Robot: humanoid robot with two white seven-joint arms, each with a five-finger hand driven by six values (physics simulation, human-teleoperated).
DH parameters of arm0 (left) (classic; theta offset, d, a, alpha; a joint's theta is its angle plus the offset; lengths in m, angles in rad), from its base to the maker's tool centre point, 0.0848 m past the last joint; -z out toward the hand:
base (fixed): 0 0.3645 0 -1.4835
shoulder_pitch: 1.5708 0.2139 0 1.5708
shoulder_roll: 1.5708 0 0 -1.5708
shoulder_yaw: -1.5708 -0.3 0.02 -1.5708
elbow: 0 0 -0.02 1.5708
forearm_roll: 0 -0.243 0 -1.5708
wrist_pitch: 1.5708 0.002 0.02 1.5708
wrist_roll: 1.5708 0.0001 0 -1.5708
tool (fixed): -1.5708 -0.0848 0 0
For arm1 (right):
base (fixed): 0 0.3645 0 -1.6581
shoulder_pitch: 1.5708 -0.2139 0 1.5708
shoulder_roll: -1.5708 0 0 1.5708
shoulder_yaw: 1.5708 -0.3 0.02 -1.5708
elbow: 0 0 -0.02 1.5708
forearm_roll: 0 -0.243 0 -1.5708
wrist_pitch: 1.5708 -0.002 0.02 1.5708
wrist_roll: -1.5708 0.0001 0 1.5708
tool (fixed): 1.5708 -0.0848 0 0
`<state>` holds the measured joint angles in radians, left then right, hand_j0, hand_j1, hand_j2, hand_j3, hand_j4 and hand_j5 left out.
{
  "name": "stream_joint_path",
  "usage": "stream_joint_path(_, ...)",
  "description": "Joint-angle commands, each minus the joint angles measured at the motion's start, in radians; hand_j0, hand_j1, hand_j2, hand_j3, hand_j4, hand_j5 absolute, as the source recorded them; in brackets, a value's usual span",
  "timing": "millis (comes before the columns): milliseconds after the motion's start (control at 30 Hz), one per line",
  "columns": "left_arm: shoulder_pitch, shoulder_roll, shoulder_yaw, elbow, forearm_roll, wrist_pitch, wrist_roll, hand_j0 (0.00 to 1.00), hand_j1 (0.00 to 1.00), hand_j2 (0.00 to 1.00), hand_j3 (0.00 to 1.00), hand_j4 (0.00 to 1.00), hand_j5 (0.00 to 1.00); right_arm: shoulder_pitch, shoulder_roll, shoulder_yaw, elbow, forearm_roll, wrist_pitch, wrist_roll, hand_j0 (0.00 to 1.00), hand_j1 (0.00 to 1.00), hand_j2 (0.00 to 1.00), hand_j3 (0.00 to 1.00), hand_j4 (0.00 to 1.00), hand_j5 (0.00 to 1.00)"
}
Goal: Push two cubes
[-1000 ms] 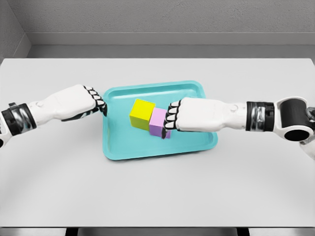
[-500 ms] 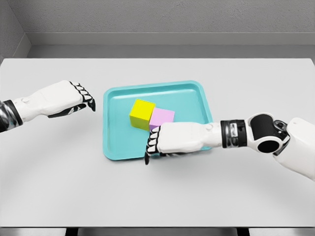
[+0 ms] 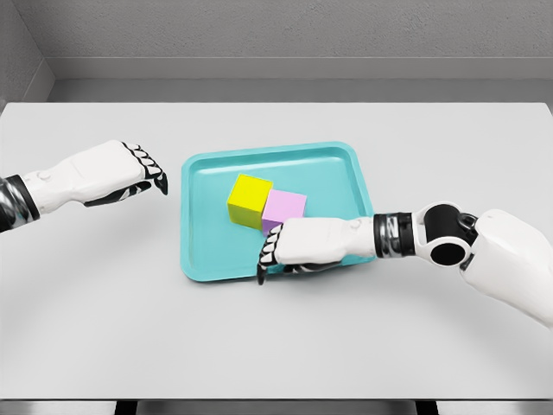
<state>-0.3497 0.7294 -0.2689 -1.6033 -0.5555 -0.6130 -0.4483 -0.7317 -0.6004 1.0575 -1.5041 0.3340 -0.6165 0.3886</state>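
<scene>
A yellow cube (image 3: 249,199) and a pink cube (image 3: 284,207) sit side by side, touching, in the middle of a teal tray (image 3: 333,164). My right hand (image 3: 270,254) lies across the tray's front rim just in front of the pink cube, fingers curled and holding nothing. Its knuckles hide the pink cube's lower front edge. My left hand (image 3: 147,171) hovers over the table left of the tray, apart from it, with its fingers curled and empty.
The grey table (image 3: 276,337) spreads around the tray, with a long front edge below. The right forearm and elbow (image 3: 449,242) stretch across the table from the right side. A grey wall stands behind the table.
The left hand drew back from the tray's left rim. The right hand left the pink cube's right side and swung round to the tray's front edge, its elbow now bent closer in.
</scene>
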Motion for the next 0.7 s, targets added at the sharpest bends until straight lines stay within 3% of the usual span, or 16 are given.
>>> stream_joint_path(0, 0.000, 0.001, 0.000, 0.000, 0.008, 0.002, 0.000, 0.47, 0.47, 0.47, 0.47, 0.47, 0.47, 0.000, 0.002, 0.001, 0.021, 0.033, 0.006, -0.007, 0.59, 0.59, 0.59, 0.59, 0.59, 0.59)
stream_joint_path(667, -0.006, 0.002, 0.016, 0.011, 0.011, 0.002, 0.000, 0.47, 0.47, 0.47, 0.47, 0.47, 0.47, -0.031, 0.037, -0.010, 0.056, 0.036, 0.006, -0.007, 0.59, 0.59, 0.59, 0.59, 0.59, 0.59)
